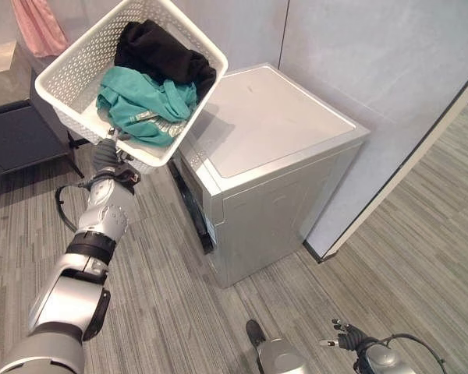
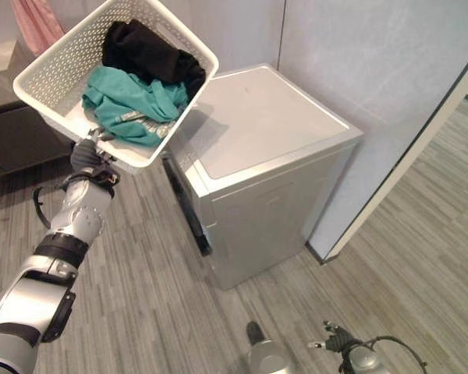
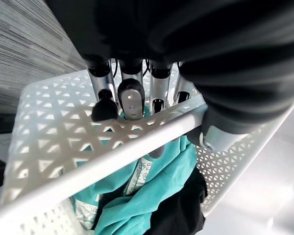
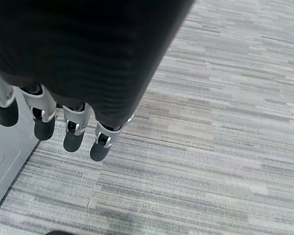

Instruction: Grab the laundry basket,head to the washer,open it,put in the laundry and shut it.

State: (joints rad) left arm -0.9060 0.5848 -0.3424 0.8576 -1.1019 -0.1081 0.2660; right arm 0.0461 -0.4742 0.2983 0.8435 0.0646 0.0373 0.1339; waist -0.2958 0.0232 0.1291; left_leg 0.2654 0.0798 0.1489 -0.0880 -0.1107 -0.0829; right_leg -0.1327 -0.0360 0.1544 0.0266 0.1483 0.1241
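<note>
Above washer, left hand gripping basket rim, right hand hanging slack.

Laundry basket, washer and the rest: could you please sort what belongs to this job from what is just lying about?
Part of the job:
white laundry basket, held up by the left hand
teal garment and black garment in it
silver washer
right hand, low, empty

Just there:
pink cloth
dark cabinet
</note>
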